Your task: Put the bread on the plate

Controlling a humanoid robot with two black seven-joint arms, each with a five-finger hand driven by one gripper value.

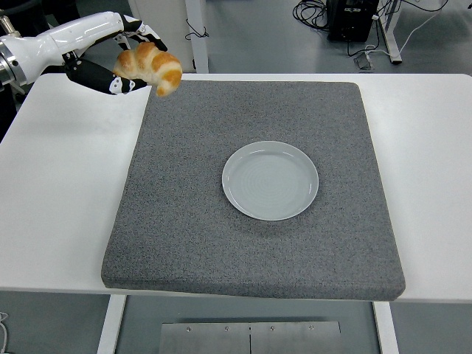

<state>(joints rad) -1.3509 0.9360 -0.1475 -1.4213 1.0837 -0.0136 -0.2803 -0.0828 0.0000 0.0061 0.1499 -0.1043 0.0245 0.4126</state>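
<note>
So I've got the left hand (118, 55) up at about 10 o'clock, fingers curled around the golden-brown crescent bread roll (150, 66), which hangs in the air over the far-left corner of the square grey felt mat (251, 243). The round pale-grey ceramic plate (270, 180) sits bare near the mat's middle, roughly 4 o'clock from the roll and well apart from it. Lots of open mat all round the plate; white table (66, 184) margins are free on both sides.

White table (66, 184), grey mat (221, 243) on it (plate (270, 180) atop)
</note>
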